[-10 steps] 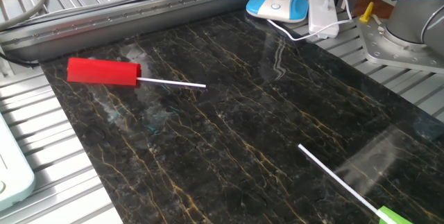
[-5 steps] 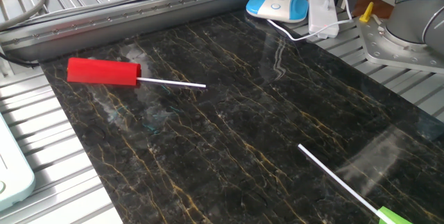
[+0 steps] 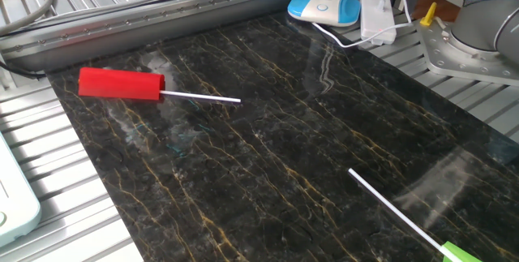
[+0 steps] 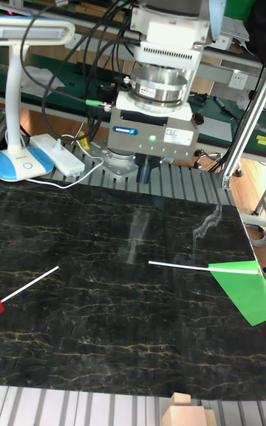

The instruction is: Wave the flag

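The flag lies flat on the dark marble table (image 3: 268,156). Its green cloth (image 4: 244,289) is at the right edge in the tall fixed view, with the thin white stick (image 4: 181,266) pointing left. The fixed view shows the stick (image 3: 397,209) and only a green corner (image 3: 462,254) at the bottom right. My gripper (image 4: 148,167) hangs behind the table's far edge, apart from the flag and well above and left of it. Its fingers are too dark and hidden to read. The gripper is out of the fixed view.
A red rolled-up flag (image 3: 122,83) on a white stick lies at the table's left. A blue-and-white lamp base (image 3: 323,6) and a white adapter (image 3: 377,15) with cable sit at the back. The arm base (image 3: 486,10) stands at the back right. A wooden block (image 4: 185,404) sits at the front edge.
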You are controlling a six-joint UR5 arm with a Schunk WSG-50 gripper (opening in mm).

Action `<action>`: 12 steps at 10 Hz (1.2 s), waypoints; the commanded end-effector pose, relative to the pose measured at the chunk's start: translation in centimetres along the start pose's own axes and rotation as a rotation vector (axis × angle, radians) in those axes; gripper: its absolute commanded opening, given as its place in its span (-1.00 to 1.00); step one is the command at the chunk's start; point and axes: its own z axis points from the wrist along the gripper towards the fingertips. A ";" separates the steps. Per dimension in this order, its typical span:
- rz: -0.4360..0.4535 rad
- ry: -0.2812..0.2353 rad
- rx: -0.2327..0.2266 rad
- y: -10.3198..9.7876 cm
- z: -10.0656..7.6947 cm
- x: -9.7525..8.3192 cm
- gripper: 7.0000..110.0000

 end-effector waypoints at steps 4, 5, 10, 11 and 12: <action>0.044 0.049 -0.028 0.1 3.4 -0.2 -1.00; 0.045 0.041 -0.015 -0.4 4.9 -0.7 -1.00; 0.059 0.035 0.014 -1.5 10.2 -1.0 -1.00; 0.066 0.040 0.010 -1.5 10.6 -0.9 -1.00; 0.069 0.040 0.010 -1.5 11.0 -1.0 -1.00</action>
